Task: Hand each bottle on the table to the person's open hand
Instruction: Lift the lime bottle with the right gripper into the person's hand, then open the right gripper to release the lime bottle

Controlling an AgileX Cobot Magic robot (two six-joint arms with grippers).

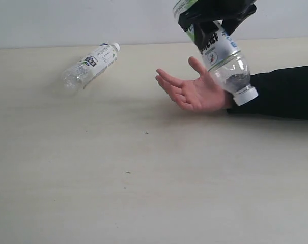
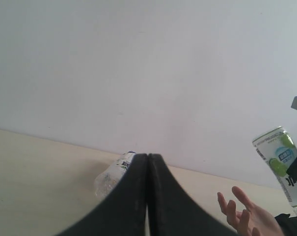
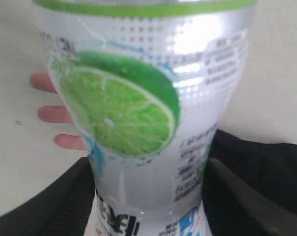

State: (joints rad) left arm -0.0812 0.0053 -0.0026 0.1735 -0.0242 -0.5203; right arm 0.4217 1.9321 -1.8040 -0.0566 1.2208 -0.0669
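The right gripper [image 1: 215, 20] pinches between its black fingers [image 3: 256, 196] a clear plastic bottle with a glossy lime-picture label [image 1: 222, 53], tilted with its white cap [image 1: 245, 95] downward, close above the person's bare open hand [image 1: 194, 91]. The left gripper [image 2: 147, 158] has its smooth black fingers pressed flat together on nothing. A second clear white-capped bottle [image 1: 90, 65] lies on its side on the pale cream matte counter [image 1: 143, 178], well apart from the hand.

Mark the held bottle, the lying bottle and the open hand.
held bottle [image 1: 217, 48], exterior view, on its label
lying bottle [image 1: 91, 63], exterior view, mid-body
open hand [image 1: 199, 94], exterior view, on the palm
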